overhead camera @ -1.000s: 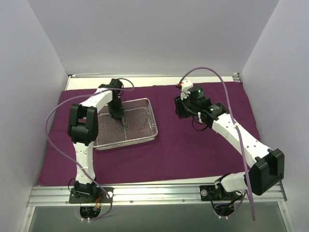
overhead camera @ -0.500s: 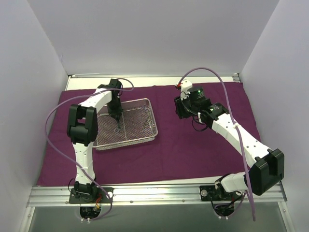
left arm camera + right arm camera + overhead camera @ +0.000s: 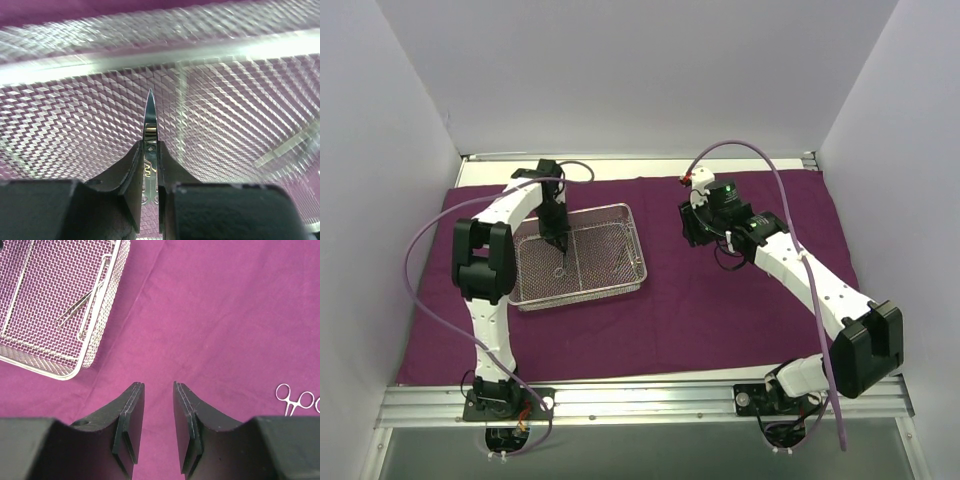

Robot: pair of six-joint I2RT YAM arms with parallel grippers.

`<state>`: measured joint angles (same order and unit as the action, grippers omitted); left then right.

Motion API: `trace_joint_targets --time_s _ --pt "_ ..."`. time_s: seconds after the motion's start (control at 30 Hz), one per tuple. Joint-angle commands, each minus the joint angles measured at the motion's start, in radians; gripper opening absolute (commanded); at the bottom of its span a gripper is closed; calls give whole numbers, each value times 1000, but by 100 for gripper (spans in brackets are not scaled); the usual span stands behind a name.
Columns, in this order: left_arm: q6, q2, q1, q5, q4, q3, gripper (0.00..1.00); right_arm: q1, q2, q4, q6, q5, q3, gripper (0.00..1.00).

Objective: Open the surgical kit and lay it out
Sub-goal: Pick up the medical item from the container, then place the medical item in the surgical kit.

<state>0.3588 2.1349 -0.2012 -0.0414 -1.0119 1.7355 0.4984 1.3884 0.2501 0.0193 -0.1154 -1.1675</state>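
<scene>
Left gripper (image 3: 150,151) clamps a pointed instrument (image 3: 149,117); its engraving is illegible, tip over the tray (image 3: 150,52). Right gripper (image 3: 159,390) parted above the cloth (image 3: 225,315).

Around me stand plain white walls: a back wall (image 3: 620,70), a left side wall (image 3: 370,220) and a right side wall (image 3: 910,150), all bare and matt. At the far edge a pale strip of worktop (image 3: 620,169) shows, with a thin silver metal rail (image 3: 640,156) just behind it. Along the near edge runs a ribbed aluminium rail (image 3: 640,398), and below it lies a flat grey surface (image 3: 640,452).
</scene>
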Motion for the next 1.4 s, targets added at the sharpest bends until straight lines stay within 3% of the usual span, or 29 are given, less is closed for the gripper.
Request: trace_joint_targets --time_s 0.0,0.47,0.73,0.93,1.1,1.37 --pt "-55 -104 3 -144 -36 15 2 3 6 -20 7 -18 -35 30" --pt "-63 -276 3 -552 -24 -37 2 104 6 -113 289 -82 -49 37" --pt "34 -446 -1 -868 150 -247 2 284 -103 -176 626 -168 -31 50" --pt "253 -638 -26 -1034 384 -513 2 351 -180 -160 777 -262 18 52" --pt "461 -801 -115 -1101 622 -680 2 378 -267 -126 849 -339 60 52" --pt "863 -1078 -138 -1132 832 -801 2 399 -434 -18 947 -504 92 47"
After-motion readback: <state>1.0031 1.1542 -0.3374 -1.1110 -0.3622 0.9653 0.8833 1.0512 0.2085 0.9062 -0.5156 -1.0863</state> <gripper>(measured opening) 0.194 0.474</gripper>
